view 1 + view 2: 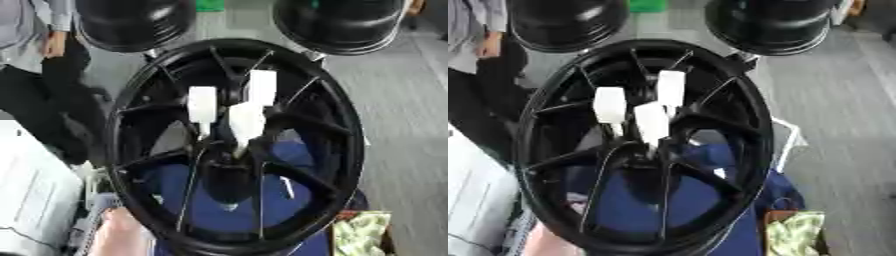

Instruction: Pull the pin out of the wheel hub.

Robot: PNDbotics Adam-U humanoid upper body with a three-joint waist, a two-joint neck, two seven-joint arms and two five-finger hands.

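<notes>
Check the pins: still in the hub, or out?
In. Three white pins stand at the centre of the black wheel hub, narrow ends in it. Neither hand is visible.

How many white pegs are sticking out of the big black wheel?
3: left pin, upper-right pin and front pin, all clustered at the middle of the wheel hub. More may be hidden behind the spokes.

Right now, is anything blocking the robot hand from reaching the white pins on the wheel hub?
No robot hand shows in either view, so its path cannot be judged. The three white pins stand out of the hub of the black wheel toward the camera, with nothing visible in front of them.
</notes>
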